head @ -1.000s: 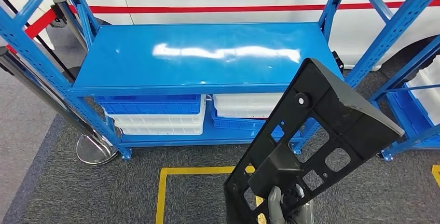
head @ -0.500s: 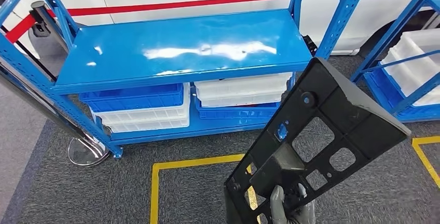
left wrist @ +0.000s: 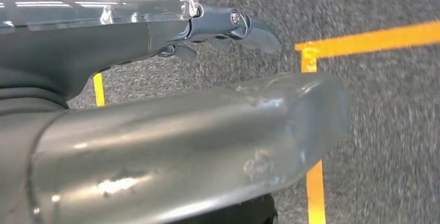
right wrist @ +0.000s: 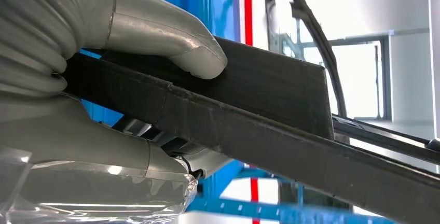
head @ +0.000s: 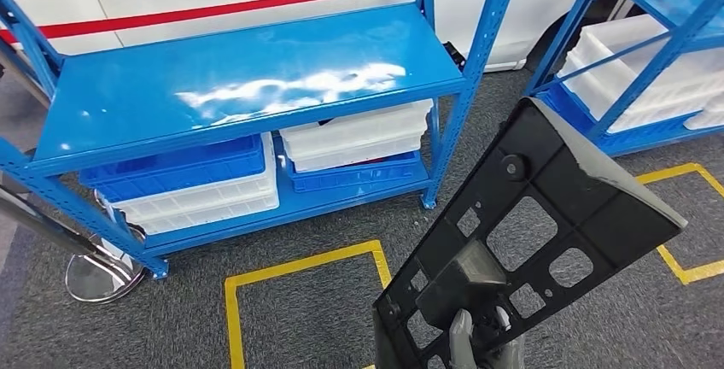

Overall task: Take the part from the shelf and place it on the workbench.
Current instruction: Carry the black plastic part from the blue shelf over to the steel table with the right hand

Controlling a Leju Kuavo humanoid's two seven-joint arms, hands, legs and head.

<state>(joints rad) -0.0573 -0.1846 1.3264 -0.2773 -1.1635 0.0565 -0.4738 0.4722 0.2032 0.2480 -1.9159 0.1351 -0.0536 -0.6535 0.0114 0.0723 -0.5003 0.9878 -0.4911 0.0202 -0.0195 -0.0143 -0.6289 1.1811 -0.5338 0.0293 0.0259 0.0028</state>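
Head view: the right hand (head: 478,343) grasps the black part (head: 534,241) by its lower end; the panel slants up and away. Left hand (left wrist: 171,146) hangs empty, fingers loosely extended. Gripped so low, the part could pivot or slip.

The head camera has swung to the right across the last second, so the whole scene has slid left and tilted in the frame rather than anything moving by itself. The blue shelf (head: 248,87) now sits toward the left, and its stacked blue and white bins (head: 196,183) have shifted with it. A second blue rack holding white bins (head: 649,70) has come further into sight at the right. The yellow floor tape (head: 299,266) appears more slanted, and another taped corner (head: 683,224) shows at the right.
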